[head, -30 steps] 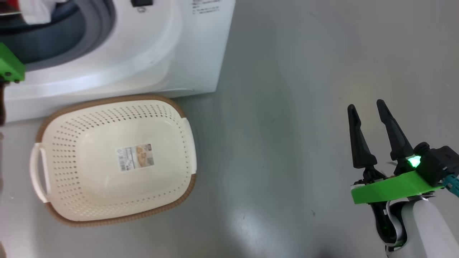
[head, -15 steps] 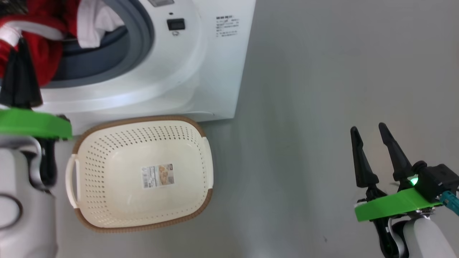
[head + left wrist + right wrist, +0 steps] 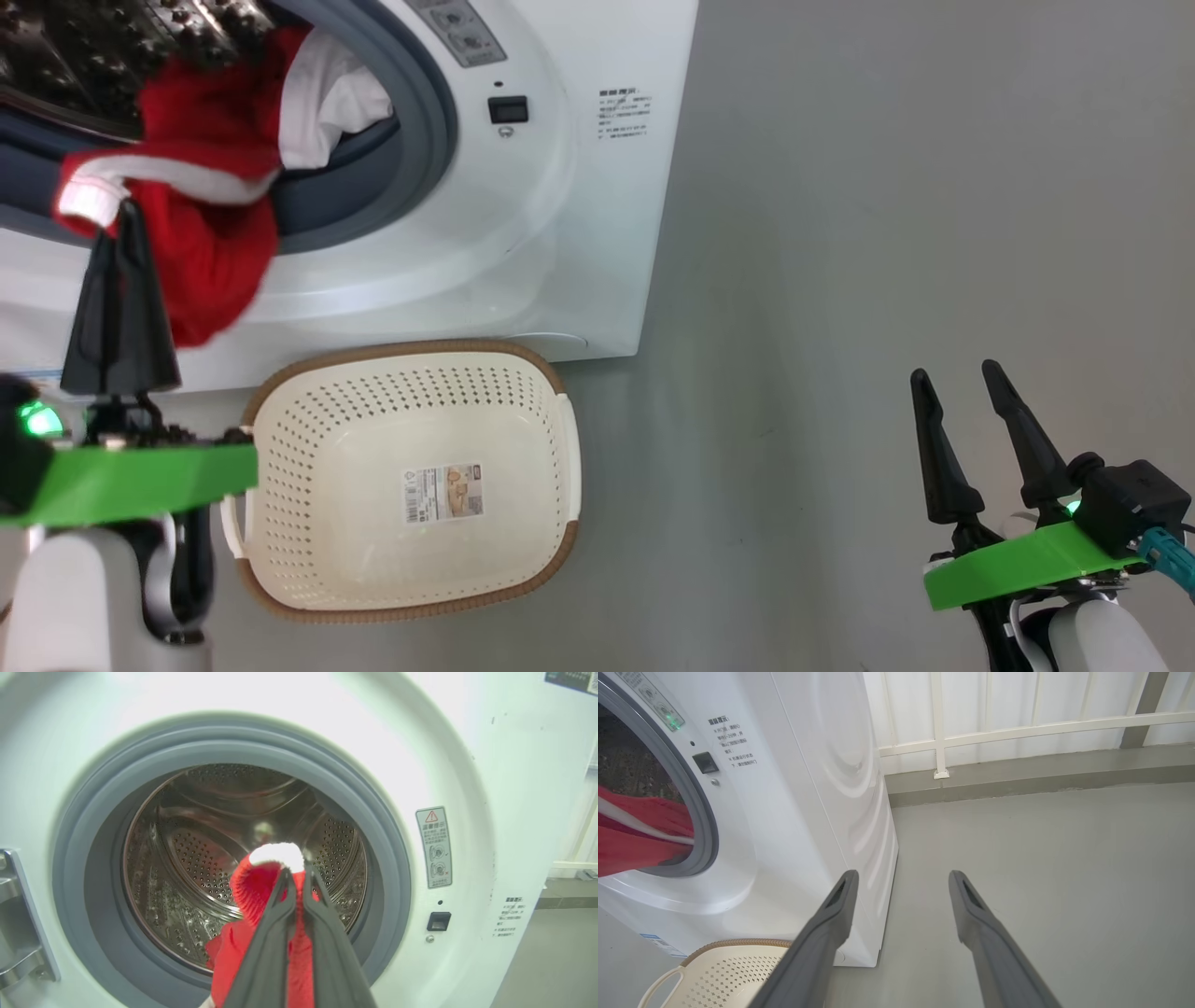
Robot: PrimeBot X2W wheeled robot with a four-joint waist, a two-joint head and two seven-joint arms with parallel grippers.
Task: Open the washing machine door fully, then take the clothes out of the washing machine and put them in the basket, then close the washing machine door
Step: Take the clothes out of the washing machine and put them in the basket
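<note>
Left pincer (image 3: 119, 213): fingers pressed together on the white-banded cuff of the red garment (image 3: 210, 252), at the mouth of the washing machine (image 3: 579, 233). In the left wrist view its own fingers (image 3: 275, 952) cover the lower cloth. Garment: bright red, soft, drawn out lengthwise from the steel drum (image 3: 93, 47) over the grey-blue rubber ring (image 3: 425, 121) and down the white front, cuff end towards the pincer. Its far end is lost inside the drum, which the head view cuts off at top and left. In the right wrist view it is blurred and cropped. White piece (image 3: 327, 103): smaller, bunched against the ring, partly under the red. Basket (image 3: 401, 347): cream, perforated, brown-rimmed, on the floor (image 3: 840, 280) just before the machine, its left side partly behind the left arm's green bracket. Right pincer (image 3: 954, 371): fingers spread wide, holding nothing, well apart to the right.
</note>
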